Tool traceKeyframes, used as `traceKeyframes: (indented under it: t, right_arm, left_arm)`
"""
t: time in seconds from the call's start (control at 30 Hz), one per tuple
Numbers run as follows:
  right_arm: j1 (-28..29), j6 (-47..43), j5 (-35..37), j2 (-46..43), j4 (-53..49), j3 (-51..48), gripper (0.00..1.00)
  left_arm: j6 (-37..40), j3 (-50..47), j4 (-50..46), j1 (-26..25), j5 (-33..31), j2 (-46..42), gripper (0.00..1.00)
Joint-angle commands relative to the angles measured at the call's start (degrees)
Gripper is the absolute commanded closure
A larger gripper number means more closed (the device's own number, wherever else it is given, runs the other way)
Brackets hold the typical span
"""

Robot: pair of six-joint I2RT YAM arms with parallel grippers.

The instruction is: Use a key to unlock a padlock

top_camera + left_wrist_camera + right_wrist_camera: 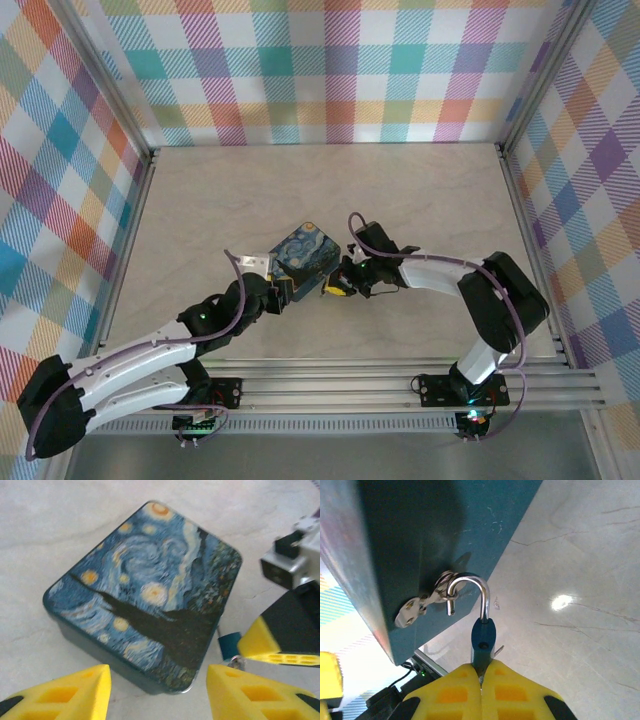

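The padlock [482,636] is a small dark-blue body with a silver shackle [479,587]. The shackle's short end hangs free of the body and hooks through a metal hasp [425,604] on the teal side of a tin box. My right gripper [481,672] is shut on the padlock's body. A thin metal sliver, perhaps the key [498,650], pokes out beside the body. The box lid [150,585] bears a swirly night-sky print. My left gripper [157,695] stands open just short of the box's near corner. The padlock [229,645] hangs at the box's right side.
The box [303,255] lies mid-table between both arms, left gripper [275,295] at its near-left, right gripper [342,285] at its near-right. Aluminium rails and checked walls frame the beige table [420,200]. Open surface lies behind the box.
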Motion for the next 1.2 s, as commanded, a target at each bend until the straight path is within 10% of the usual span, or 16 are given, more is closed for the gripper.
traceKeyframes:
  t: [0.0, 1.17]
  right_arm:
    - [-0.5, -0.4, 3.5, -2.2, -1.4, 0.8, 1.00]
    - [-2.1, -4.4, -2.5, 18.4, 1.5, 23.6, 1.00]
  left_arm:
    - [-5.8, 1.4, -1.7, 0.5, -1.2, 1.0, 0.47]
    - [-12.4, 0.9, -7.2, 0.7, -4.9, -1.6, 0.47]
